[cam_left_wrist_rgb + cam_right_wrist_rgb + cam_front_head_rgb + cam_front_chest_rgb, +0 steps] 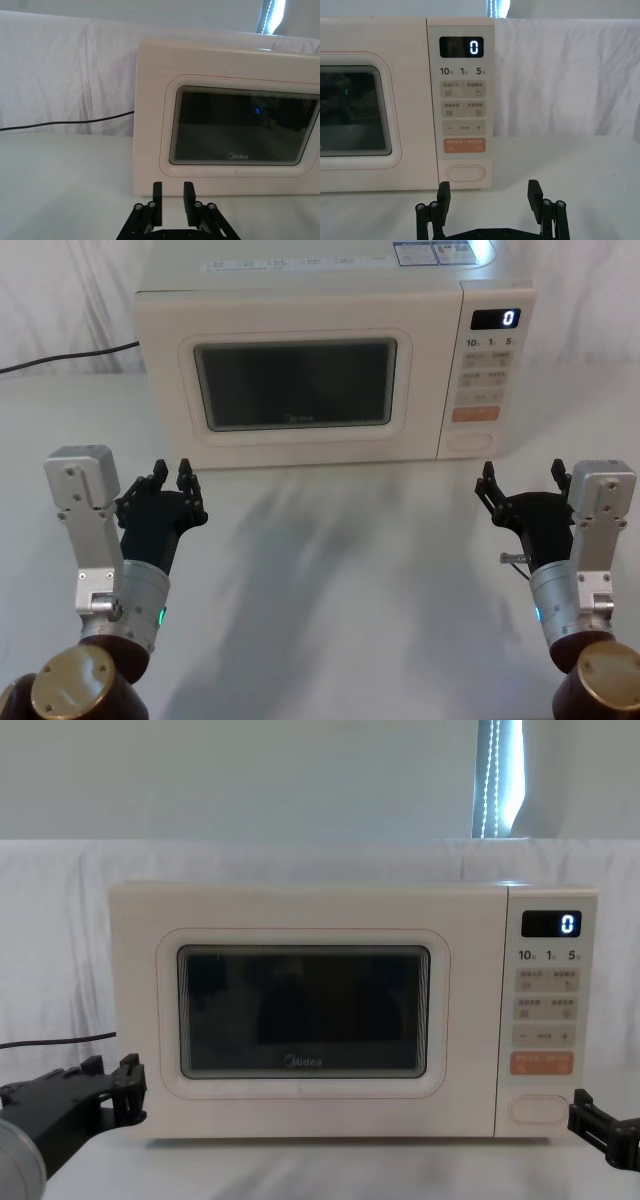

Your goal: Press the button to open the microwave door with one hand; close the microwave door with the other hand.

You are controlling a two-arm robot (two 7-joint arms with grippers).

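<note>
Head view: one cream microwave [335,360] stands at the far side of a white table [340,570], its single door [295,375] shut flush with the body and two black grippers waiting on the near side. The microwave door fills the left part of the front, its dark window carrying the grey "Midea" logo. The control panel sits on the right, where one display [461,47] reads "0". Below it are one orange key [465,146] and, lowest of all, one blank cream button [465,173] with a raised rim. The left gripper [172,478] hovers above the table in front of the door's left edge, its two fingers [158,200] close together with only a narrow gap, gripping nothing. The right gripper [526,480] hangs near the panel's side, in line with the button but apart from it, its two fingers [443,194] spread wide and empty. One black cable [65,122] runs off to the left behind the microwave along the white backdrop.
</note>
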